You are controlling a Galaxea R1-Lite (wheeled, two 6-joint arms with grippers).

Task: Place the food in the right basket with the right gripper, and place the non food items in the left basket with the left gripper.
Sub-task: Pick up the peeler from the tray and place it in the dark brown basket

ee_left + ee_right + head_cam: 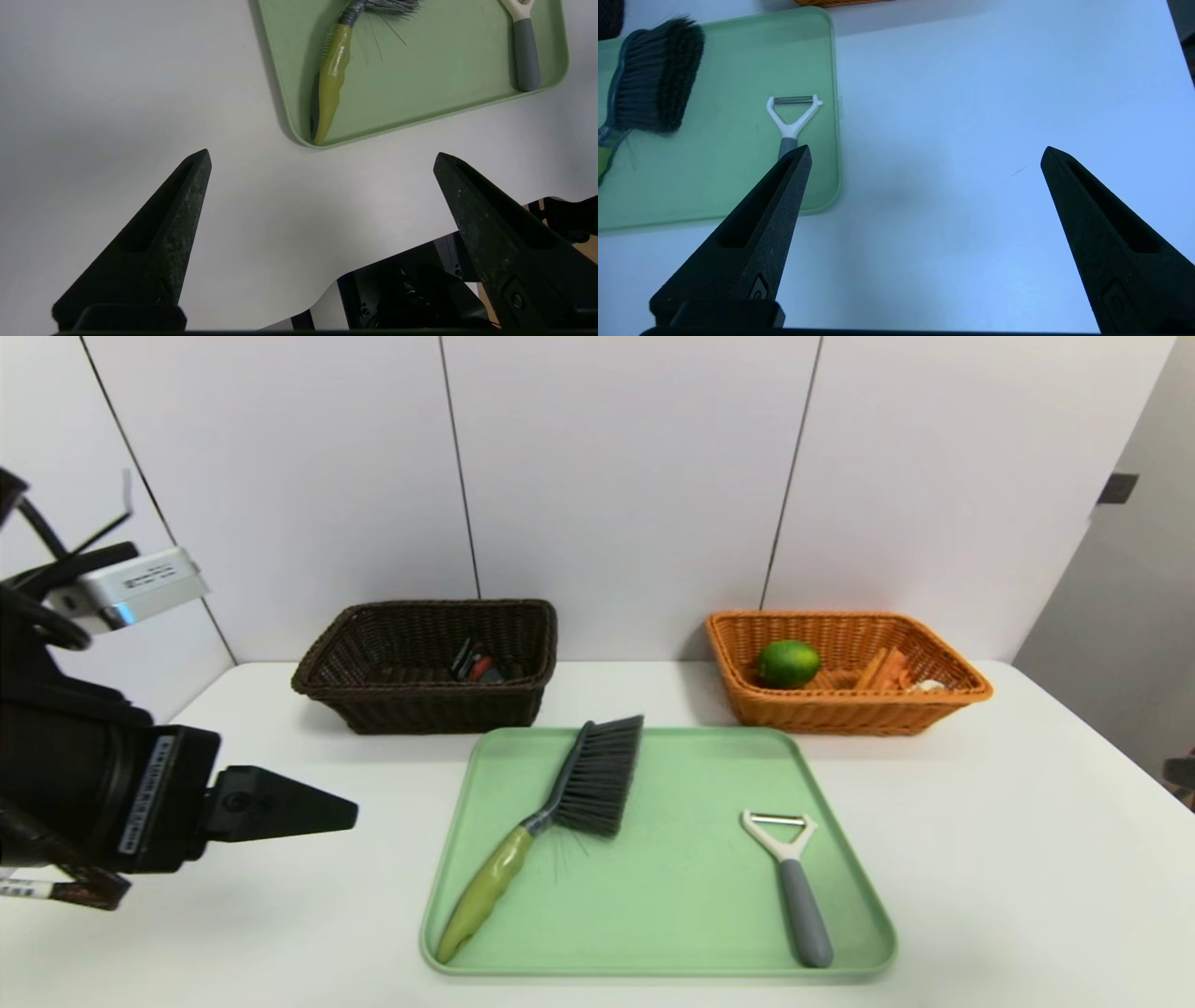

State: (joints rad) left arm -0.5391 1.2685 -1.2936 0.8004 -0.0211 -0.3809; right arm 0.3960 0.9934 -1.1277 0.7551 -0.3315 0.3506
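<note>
White table [980, 821] before me: the brush [560, 817] and peeler [792, 877] lie on the green tray [672, 933]. My left pincer [322, 158] hovers beside it, spread wide, empty; my right pincer [924, 154] likewise.

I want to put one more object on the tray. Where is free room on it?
The tray is bare in the middle, between the brush and the peeler, and along its near edge. Its left side, under the brush, is crowded; the peeler takes the right side.
</note>
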